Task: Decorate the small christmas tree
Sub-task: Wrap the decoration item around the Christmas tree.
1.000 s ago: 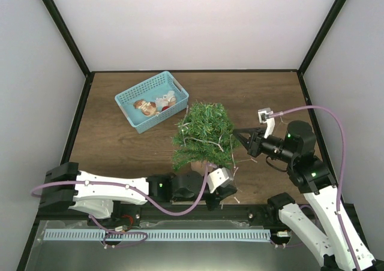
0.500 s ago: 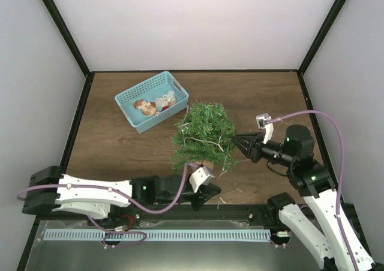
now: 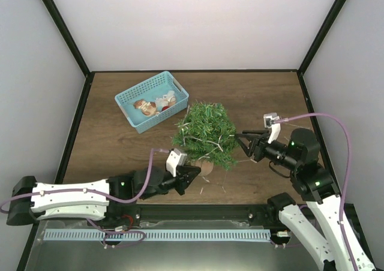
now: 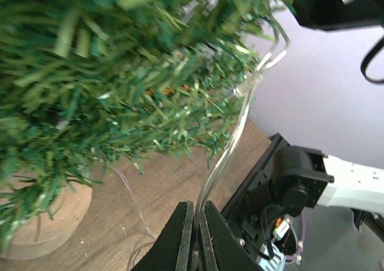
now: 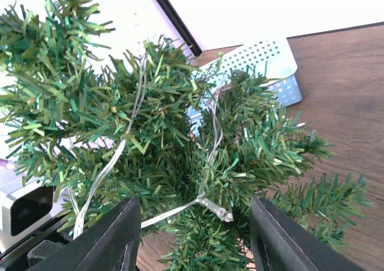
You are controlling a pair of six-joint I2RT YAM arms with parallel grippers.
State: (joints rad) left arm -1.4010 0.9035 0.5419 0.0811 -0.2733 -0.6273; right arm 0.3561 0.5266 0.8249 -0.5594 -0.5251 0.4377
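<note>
The small christmas tree (image 3: 205, 133) stands mid-table on its brown pot (image 3: 203, 165), with a clear light string (image 3: 210, 141) draped through its branches. My left gripper (image 3: 188, 175) is held well up at the tree's near-left side, by the pot. In the left wrist view it (image 4: 195, 208) is shut on the light string (image 4: 231, 148), which runs up into the branches (image 4: 108, 67). My right gripper (image 3: 244, 140) sits just right of the tree. Its jaws (image 5: 193, 214) are open, and a small bulb of the string (image 5: 217, 210) hangs between them against the needles, touching neither finger.
A light-blue basket (image 3: 137, 118) holding ornaments stands behind and left of the tree, and its corner (image 5: 273, 64) shows past the branches. Loose strands of wire (image 3: 223, 187) lie on the wood near the pot. Black frame posts and white walls enclose the table.
My left arm has drawn back to the left, pulling the string with it. My right gripper has opened, letting go of the string, and has backed slightly right. The tree stands as it did before.
</note>
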